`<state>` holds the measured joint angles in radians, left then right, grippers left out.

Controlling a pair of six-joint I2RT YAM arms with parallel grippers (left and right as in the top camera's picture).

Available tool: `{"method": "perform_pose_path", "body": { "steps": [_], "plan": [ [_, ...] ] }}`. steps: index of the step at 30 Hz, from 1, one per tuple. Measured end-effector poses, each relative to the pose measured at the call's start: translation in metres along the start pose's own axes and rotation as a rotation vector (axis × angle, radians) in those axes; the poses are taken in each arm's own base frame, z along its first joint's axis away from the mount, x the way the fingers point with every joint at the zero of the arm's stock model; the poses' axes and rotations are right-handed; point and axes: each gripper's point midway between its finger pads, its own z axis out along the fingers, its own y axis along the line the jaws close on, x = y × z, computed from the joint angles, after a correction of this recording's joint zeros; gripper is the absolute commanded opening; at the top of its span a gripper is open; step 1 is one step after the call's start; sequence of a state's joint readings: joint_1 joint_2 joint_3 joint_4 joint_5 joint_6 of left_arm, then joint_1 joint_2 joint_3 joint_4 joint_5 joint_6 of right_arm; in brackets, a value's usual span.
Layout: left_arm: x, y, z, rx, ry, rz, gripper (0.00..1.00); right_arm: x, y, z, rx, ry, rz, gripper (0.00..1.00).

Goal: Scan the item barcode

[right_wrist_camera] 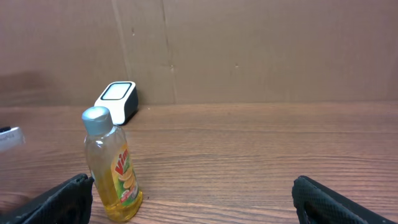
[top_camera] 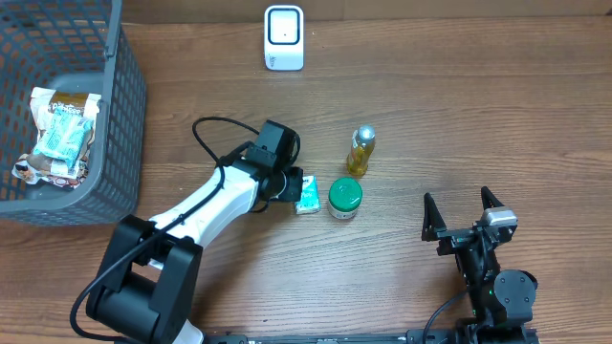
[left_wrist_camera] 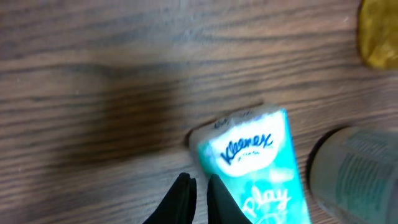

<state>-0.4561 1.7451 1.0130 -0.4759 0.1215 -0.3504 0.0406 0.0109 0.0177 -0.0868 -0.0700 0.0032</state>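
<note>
Filling nearly the whole overhead view, the wooden desk (top_camera: pixel 430 115) is the biggest thing, and most of its right half and its front strip lie bare, so there is much open room there. A grey mesh basket (top_camera: pixel 115 124) stands at the far left corner and runs out of the picture on the left and far sides; some snack packets (top_camera: pixel 59 134) lie in it against its left wall.

The left arm (top_camera: pixel 206 205) stretches from the near edge diagonally toward the middle of the desk. The right arm (top_camera: pixel 492 277) sits low at the near right, well apart from all the objects. The right fingers (top_camera: pixel 431 218) are spread wide and hold nothing.

A white scanner (top_camera: pixel 284 38) stands close to the far edge, alone, with free desk around it. A yellow bottle (top_camera: pixel 360 151) with a silver cap stands upright in the middle. Just in front of it stands a jar (top_camera: pixel 344 199) with a green lid.

The tissue pack (top_camera: pixel 307 196), teal and white, lies flat on the desk just left of the jar, very near it; whether they touch I cannot tell. The left fingers (left_wrist_camera: pixel 185 199) are at the left edge of this pack. They are drawn almost together with only a thin slit between them, and I see nothing clamped in that slit.
</note>
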Motion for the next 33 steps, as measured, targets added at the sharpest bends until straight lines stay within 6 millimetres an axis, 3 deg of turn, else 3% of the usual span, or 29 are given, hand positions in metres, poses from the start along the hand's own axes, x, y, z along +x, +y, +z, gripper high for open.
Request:
{"method": "perform_pose_path", "body": {
  "steps": [5, 20, 27, 33],
  "plan": [
    [-0.003, -0.012, 0.000, 0.059, -0.007, -0.004, 0.04, 0.000, 0.000, 0.000, 0.000, 0.000, 0.000, 1.00],
    [0.003, -0.031, 0.000, 0.113, 0.008, 0.025, 0.04, 0.000, 0.000, 0.000, 0.000, 0.000, 0.000, 1.00],
    [0.000, -0.028, -0.001, 0.110, 0.004, 0.009, 0.04, 0.000, 0.000, 0.000, 0.000, 0.000, 0.000, 1.00],
    [0.012, -0.004, -0.002, 0.024, 0.062, -0.076, 0.04, 0.000, 0.000, 0.000, 0.000, 0.000, 0.000, 1.00]
  ]
}}
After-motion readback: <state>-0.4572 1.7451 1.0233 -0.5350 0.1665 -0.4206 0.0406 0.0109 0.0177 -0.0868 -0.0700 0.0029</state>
